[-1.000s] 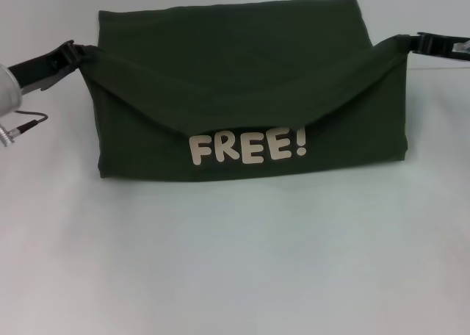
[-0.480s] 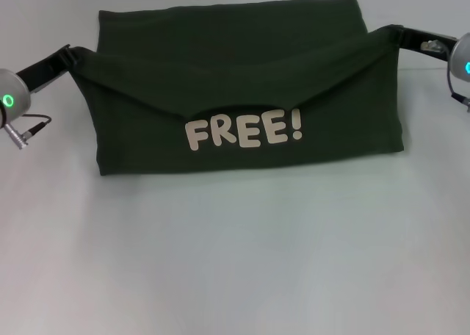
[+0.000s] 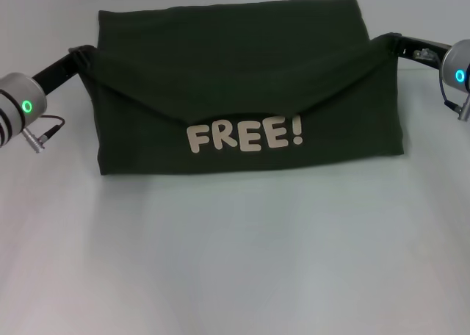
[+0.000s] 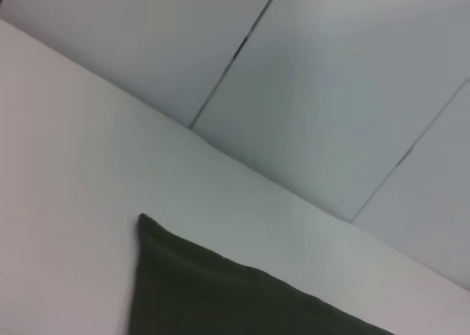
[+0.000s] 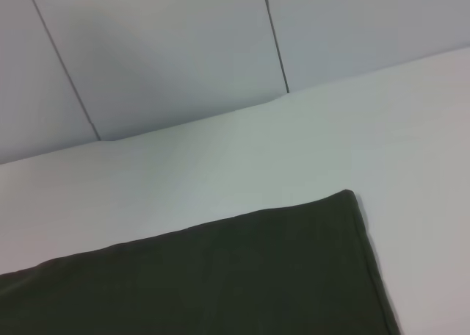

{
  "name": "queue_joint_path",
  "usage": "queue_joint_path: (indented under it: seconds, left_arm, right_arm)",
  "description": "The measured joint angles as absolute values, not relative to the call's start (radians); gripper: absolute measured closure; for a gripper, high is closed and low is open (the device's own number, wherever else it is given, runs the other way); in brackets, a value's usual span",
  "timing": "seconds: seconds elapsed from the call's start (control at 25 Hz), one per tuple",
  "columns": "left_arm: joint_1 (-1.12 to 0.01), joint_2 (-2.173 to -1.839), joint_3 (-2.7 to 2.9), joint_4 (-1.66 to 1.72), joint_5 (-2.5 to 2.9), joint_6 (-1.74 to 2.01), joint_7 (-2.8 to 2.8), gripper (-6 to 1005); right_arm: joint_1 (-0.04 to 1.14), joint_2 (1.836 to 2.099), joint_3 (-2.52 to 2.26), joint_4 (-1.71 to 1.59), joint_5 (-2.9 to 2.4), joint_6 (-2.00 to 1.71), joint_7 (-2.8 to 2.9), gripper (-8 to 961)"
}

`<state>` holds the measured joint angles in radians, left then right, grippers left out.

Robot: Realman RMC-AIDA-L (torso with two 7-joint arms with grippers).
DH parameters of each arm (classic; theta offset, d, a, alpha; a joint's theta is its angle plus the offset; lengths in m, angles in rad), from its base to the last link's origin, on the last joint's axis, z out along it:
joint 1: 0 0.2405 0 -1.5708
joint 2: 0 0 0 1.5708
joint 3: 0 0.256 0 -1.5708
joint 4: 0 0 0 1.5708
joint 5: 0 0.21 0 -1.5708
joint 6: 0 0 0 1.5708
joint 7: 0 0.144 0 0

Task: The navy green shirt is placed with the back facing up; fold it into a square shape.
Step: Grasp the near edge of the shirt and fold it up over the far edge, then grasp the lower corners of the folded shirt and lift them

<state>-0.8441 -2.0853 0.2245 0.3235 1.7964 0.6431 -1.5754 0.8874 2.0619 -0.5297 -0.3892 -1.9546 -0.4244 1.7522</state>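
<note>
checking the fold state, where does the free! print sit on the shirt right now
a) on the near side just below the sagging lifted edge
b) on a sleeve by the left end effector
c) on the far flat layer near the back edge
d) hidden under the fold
a: in the head view the FREE! print shows on the near side of the navy green shirt, just under the sagging edge.

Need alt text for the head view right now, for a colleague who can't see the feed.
A dark green shirt printed "FREE!" lies on a white table, its front layer lifted at both ends and sagging in the middle. The left gripper and right gripper each pinch one raised corner.
</note>
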Motion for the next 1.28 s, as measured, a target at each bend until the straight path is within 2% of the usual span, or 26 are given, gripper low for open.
queue_joint_path:
  seconds: [0.24, 0.4, 0.48, 0.72, 0.8, 0.84, 0.92, 1.08, 1.28]
  left_arm:
    - [-0.855, -2.1, 0.226, 0.298, 1.729, 0.611, -1.531, 973]
    - [-0.86, -2.093, 0.263, 0.272, 1.725, 0.604, -1.534, 906]
    - [-0.861, -2.09, 0.282, 0.264, 1.723, 0.605, -1.537, 856]
    - [-0.858, -2.083, 0.29, 0.265, 1.72, 0.608, -1.543, 705]
    - [-0.851, -2.07, 0.29, 0.267, 1.723, 0.612, -1.564, 655]
    - [-0.84, -2.054, 0.294, 0.27, 1.734, 0.63, -1.609, 608]
    - [-0.834, -2.044, 0.299, 0.273, 1.741, 0.645, -1.637, 513]
    - [-0.777, -2.028, 0.336, 0.359, 1.81, 0.819, -1.772, 350]
    - [-0.699, -2.029, 0.369, 0.474, 1.865, 1.04, -1.854, 191]
  right_arm:
    - [0.883, 2.072, -0.531, -0.383, -1.908, -0.41, 1.698, 792]
    - [0.88, 2.076, -0.531, -0.374, -1.873, -0.409, 1.66, 786]
    - [0.879, 2.076, -0.531, -0.372, -1.871, -0.409, 1.653, 783]
    - [0.879, 2.075, -0.531, -0.368, -1.871, -0.411, 1.645, 508]
    - [0.878, 2.074, -0.531, -0.368, -1.872, -0.412, 1.642, 441]
    - [0.878, 2.072, -0.531, -0.367, -1.872, -0.413, 1.641, 407]
    - [0.874, 2.069, -0.53, -0.37, -1.871, -0.418, 1.641, 340]
    - [0.86, 2.055, -0.524, -0.386, -1.87, -0.459, 1.651, 334]
    - [0.792, 2.008, -0.523, -0.427, -1.844, -0.685, 1.705, 326]
